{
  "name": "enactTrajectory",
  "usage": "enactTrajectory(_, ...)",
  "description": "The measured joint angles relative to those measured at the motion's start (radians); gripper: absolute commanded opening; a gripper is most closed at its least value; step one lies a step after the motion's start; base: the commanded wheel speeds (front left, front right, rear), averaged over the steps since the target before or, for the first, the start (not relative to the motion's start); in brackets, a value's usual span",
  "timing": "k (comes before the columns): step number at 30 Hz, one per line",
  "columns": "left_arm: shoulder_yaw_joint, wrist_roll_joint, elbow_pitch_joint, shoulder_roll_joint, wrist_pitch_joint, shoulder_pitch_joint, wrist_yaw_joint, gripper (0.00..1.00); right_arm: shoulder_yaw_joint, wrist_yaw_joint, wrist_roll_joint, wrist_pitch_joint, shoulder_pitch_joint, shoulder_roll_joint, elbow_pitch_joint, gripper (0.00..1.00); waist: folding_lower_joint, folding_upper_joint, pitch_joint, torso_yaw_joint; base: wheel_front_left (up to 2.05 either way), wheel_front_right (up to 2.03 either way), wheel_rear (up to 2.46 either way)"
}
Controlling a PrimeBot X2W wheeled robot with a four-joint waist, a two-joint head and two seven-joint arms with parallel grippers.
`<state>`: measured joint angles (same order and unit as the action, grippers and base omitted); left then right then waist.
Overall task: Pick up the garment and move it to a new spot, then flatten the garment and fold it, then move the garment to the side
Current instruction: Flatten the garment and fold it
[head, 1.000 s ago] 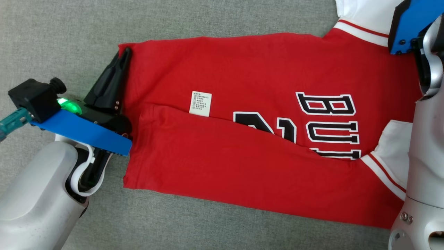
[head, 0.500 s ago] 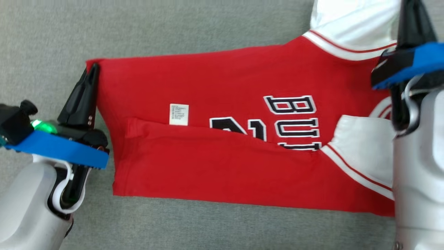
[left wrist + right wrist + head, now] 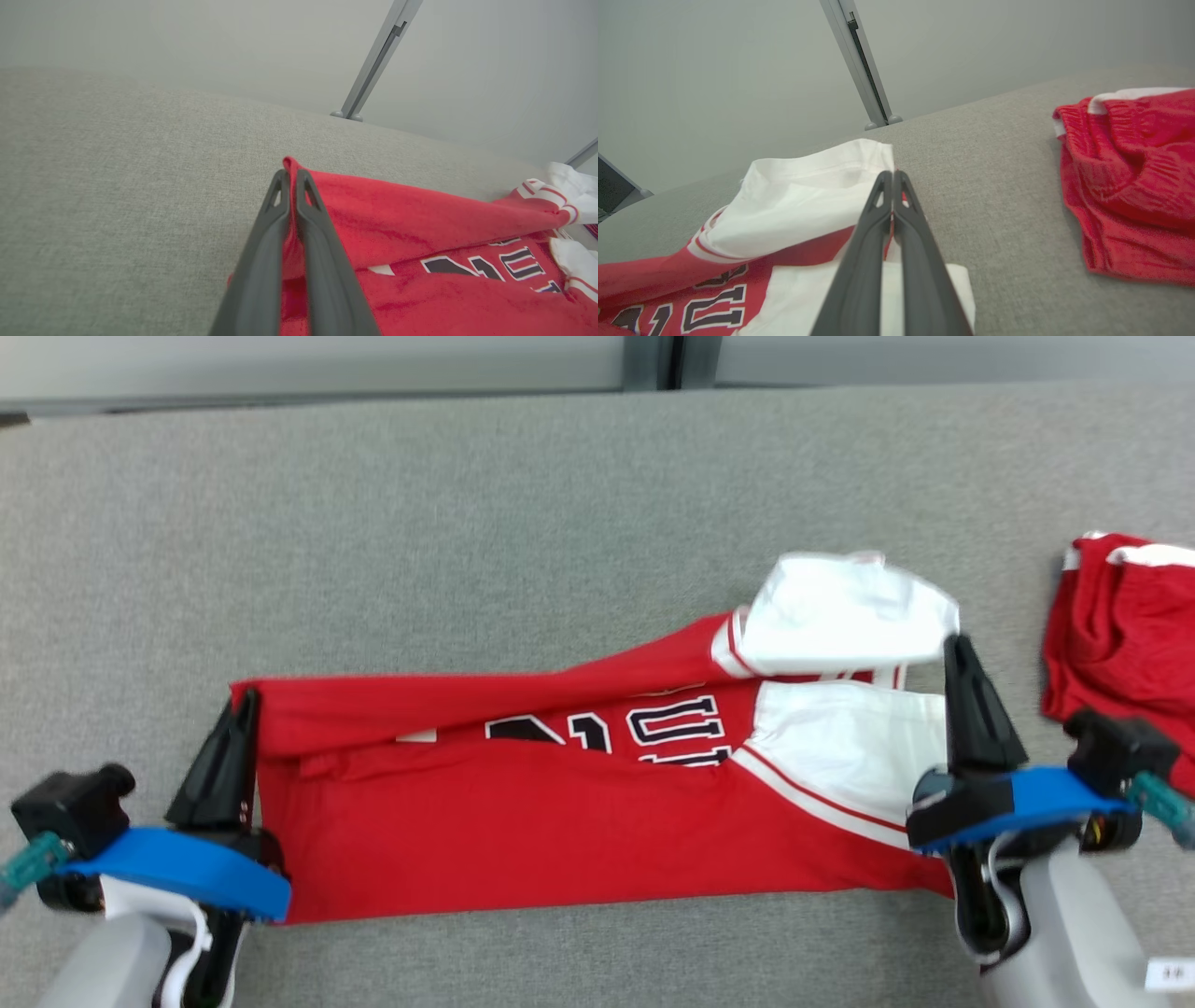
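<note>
- Red jersey [image 3: 523, 821] lies on the grey table [image 3: 467, 523] to the left of the red shorts [image 3: 1120, 635], apart from them, bare table between.
- Long axis runs left-right. The hem end points away from the shorts, and the end with the white sleeve [image 3: 840, 616] points toward them.
- Near half is lapped over lengthwise and cuts across the black lettering [image 3: 672, 728]. The long edge on the far side is raised off the table along its whole length, sagging a little in the middle.
- Left gripper [image 3: 246, 702] sits at the jersey corner farthest from the shorts, fingers clenched on the red hem cloth. In the left wrist view the cloth is pinched between the closed tips [image 3: 292, 175].
- Right gripper [image 3: 953, 649] sits at the corner nearest the shorts, clamped on the jersey at the sleeve's edge. In the right wrist view a sliver of red shows between the tips [image 3: 892, 176], with the white sleeve [image 3: 798, 200] bunched just beside them.
- Both grippers sit in line along the same long edge, one per end, so neither arm is nearer and the cloth spans between them.
- Judged step: lengthwise fold, the raised edge to be carried across the short axis toward the near edge.
- Likely risk: uneven travel skews the fold, and the right arm works close to the shorts [image 3: 1134, 186].
</note>
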<state>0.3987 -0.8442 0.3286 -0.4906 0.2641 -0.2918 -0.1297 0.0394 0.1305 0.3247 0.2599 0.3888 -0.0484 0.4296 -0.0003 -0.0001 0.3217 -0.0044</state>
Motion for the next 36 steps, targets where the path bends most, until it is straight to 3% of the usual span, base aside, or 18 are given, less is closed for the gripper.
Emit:
enactTrajectory(9, -0.028, 0.021, 0.082, 0.066, 0.0, 0.115, 0.0, 0.0, -0.057, 0.0, 0.134, 0.001, -0.184, 0.001, -0.015, 0.0, 0.0001, -0.0002, -0.09, -0.037, 0.0, 0.0, 0.0)
enactTrajectory(10, -0.038, 0.026, 0.086, 0.072, 0.0, 0.125, 0.0, 0.29, -0.058, 0.0, 0.141, 0.002, -0.19, 0.001, -0.011, 0.0, 0.0001, -0.0002, -0.093, -0.037, 0.0, 0.0, 0.0)
enactTrajectory(11, -0.045, 0.027, 0.088, 0.081, 0.0, 0.136, 0.0, 0.76, -0.059, 0.0, 0.146, 0.002, -0.191, 0.0, -0.002, 0.42, 0.0001, -0.0001, -0.094, -0.035, 0.0, 0.0, 0.0)
enactTrajectory(12, -0.057, 0.028, 0.09, 0.092, 0.0, 0.148, 0.0, 1.0, -0.059, 0.0, 0.158, 0.001, -0.193, 0.0, 0.004, 1.0, 0.0002, -0.0001, -0.096, -0.03, 0.0, 0.0, 0.0)
enactTrajectory(20, -0.153, 0.117, 0.062, 0.157, 0.0, 0.223, 0.0, 1.0, -0.013, 0.0, 0.165, 0.002, -0.176, 0.0, 0.069, 1.0, 0.0003, 0.0, -0.121, 0.02, 0.0, 0.0, 0.0)
enactTrajectory(33, -0.135, 0.138, 0.063, 0.18, 0.0, 0.233, 0.0, 1.0, 0.008, -0.002, 0.105, 0.017, 0.016, -0.021, 0.484, 1.0, 0.0001, -0.0002, -0.125, 0.133, 0.0, 0.0, 0.0)
enactTrajectory(34, -0.136, 0.134, 0.063, 0.179, 0.0, 0.23, 0.0, 1.0, -0.014, -0.004, 0.121, 0.021, 0.027, -0.028, 0.505, 0.65, 0.0001, -0.0002, -0.122, 0.138, 0.0, 0.0, 0.0)
enactTrajectory(35, -0.135, 0.132, 0.064, 0.178, 0.0, 0.229, 0.0, 1.0, -0.037, -0.006, 0.146, 0.023, 0.04, -0.033, 0.518, 0.0, 0.0001, -0.0002, -0.119, 0.142, 0.0, 0.0, 0.0)
enactTrajectory(36, -0.133, 0.131, 0.066, 0.177, 0.0, 0.229, 0.0, 1.0, -0.064, -0.007, 0.168, 0.024, 0.051, -0.039, 0.529, 0.0, 0.0001, -0.0002, -0.117, 0.144, 0.0, 0.0, 0.0)
